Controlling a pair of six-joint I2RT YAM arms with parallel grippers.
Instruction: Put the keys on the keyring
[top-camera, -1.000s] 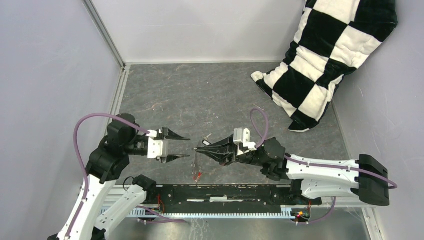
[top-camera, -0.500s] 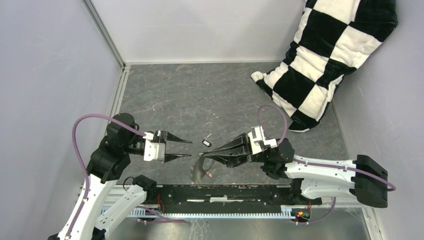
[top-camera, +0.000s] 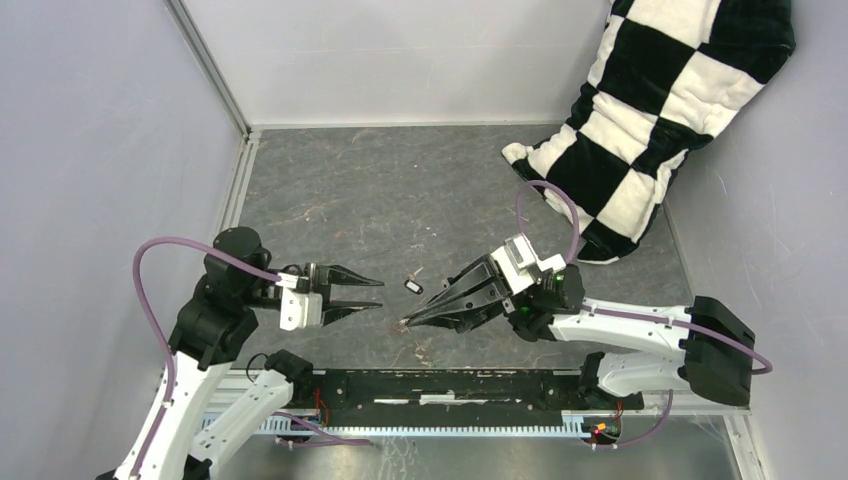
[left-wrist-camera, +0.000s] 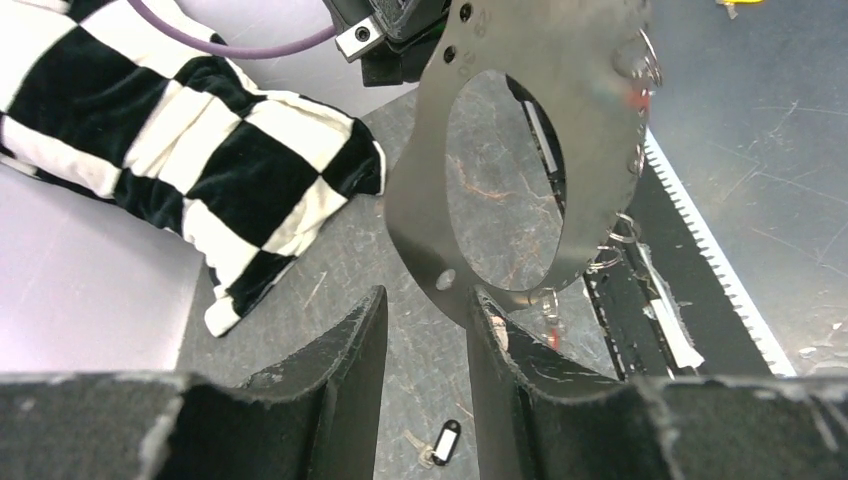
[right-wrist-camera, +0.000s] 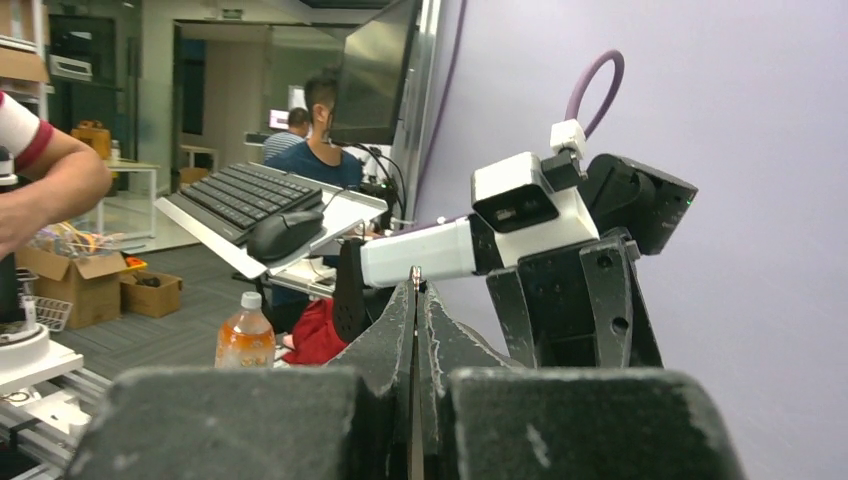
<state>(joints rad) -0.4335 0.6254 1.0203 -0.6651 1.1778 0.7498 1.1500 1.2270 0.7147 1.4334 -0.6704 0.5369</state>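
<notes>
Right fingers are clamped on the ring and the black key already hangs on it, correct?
No: the right fingers are clamped on the ring, but the black key lies loose on the table, as the top view shows.

From the left wrist, the large thin grey metal oval keyring (left-wrist-camera: 420, 210) fills the upper centre, its top running off the upper edge; the small metal fringe pieces (left-wrist-camera: 618, 232) down its right side are blurred. Overhead and from the right wrist it shows only edge-on, a sliver. The tiny black key with a pale spot (left-wrist-camera: 446, 441), bottom centre, is too small to read. The black-and-white checked cushion (top-camera: 660, 110) is cut at the upper left corner
</notes>
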